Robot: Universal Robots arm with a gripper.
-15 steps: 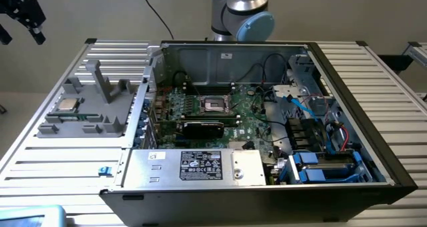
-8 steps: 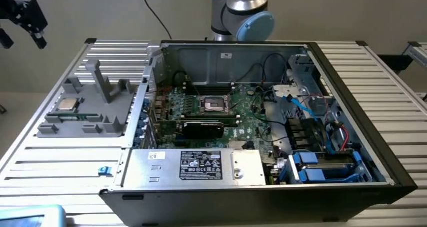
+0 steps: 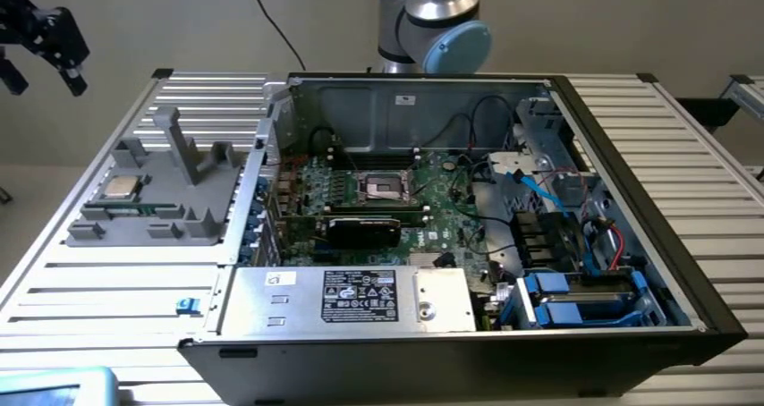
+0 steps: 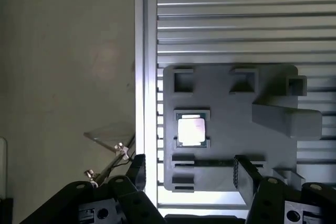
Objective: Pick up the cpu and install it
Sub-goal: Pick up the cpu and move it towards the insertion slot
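The cpu (image 3: 120,189) is a small square chip with a shiny metal top. It lies flat in a recess of the grey holder (image 3: 179,205) on the slatted table, at the exterior view's left. In the wrist view the cpu (image 4: 190,130) gleams in the left part of the grey holder (image 4: 231,129). My gripper (image 3: 46,71) hangs high above the table's far left corner, well clear of the holder. Its black fingers (image 4: 244,174) stand open with nothing between them, and the gripper (image 4: 191,174) looks straight down toward the chip. The black socket (image 3: 385,184) sits on the green motherboard inside the open computer case.
The open computer case (image 3: 621,156) takes up the middle and the exterior view's right, with cables, blue drive bays (image 3: 585,299) and a grey power supply (image 3: 346,294). A green memory stick (image 3: 125,211) lies on the holder by the chip. The holder's upright posts (image 3: 179,151) stand close by.
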